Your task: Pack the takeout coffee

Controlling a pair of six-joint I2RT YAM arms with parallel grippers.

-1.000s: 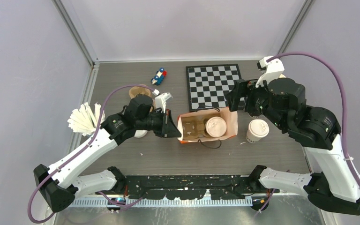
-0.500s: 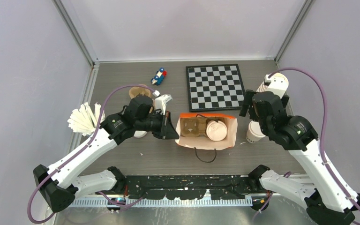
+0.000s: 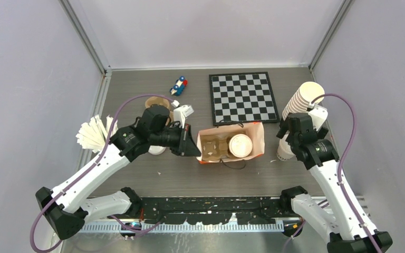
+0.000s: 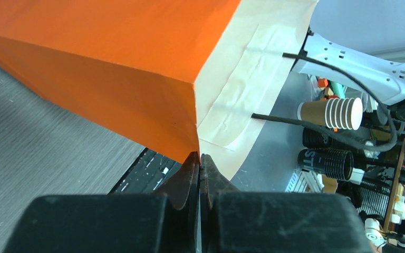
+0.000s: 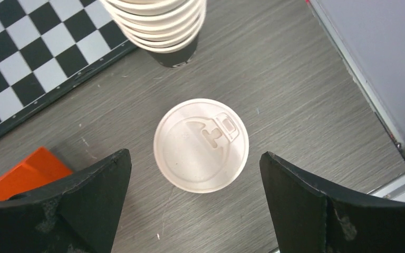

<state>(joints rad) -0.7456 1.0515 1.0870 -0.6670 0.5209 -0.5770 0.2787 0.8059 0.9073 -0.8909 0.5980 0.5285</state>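
Observation:
The orange paper bag (image 3: 258, 138) stands open at mid-table, with a cardboard carrier (image 3: 214, 146) and one lidded white cup (image 3: 241, 145) inside. My left gripper (image 3: 192, 148) is shut on the bag's left edge; the left wrist view shows the jaws (image 4: 199, 158) pinching the orange bag (image 4: 111, 63). A second takeout coffee (image 5: 201, 145), white with a sip lid, stands on the table right of the bag. It is mostly hidden under my wrist in the top view (image 3: 282, 153). My right gripper (image 5: 195, 158) is open above it, one finger on each side, not touching.
A tall stack of lidless cups (image 3: 301, 99) stands just behind the coffee, also in the right wrist view (image 5: 158, 26). A chessboard (image 3: 241, 97), toy car (image 3: 178, 86), fanned white sticks (image 3: 92, 134) and a brown disc (image 3: 155, 100) lie around. The table's right edge (image 5: 358, 89) is close.
My right arm has swung from over the bag to the right and now hangs over the lidded cup outside it. The bag shifted slightly. My left gripper keeps its hold.

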